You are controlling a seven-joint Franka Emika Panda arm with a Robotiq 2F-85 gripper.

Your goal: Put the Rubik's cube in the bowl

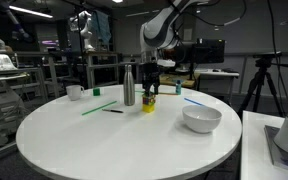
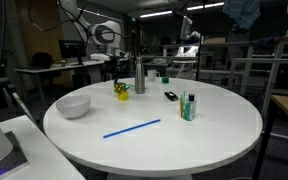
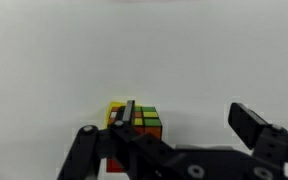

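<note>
Cube [image 3: 136,122] sits on a yellow block on the white table [image 1: 104,135], not in the bowl [image 1: 202,124]. In the wrist view it shows yellow, green, orange and red squares with dark lines between them. In an exterior view the block [image 1: 149,104] reads mostly yellow.

Position: just beside a steel bottle [image 1: 129,85] and well apart from the bowl, which stands nearer the table edge.

Gripper [image 3: 186,112] hangs directly over the cube, pointing straight down, jaws spread wide, nothing gripped. One finger [image 3: 131,108] overlaps the cube's upper edge in the wrist view; whether it touches the cube, cannot tell. The other finger [image 3: 252,122] is well clear, with bare table between.

Arm [image 1: 162,25] descends from above with its last link vertical.
</note>
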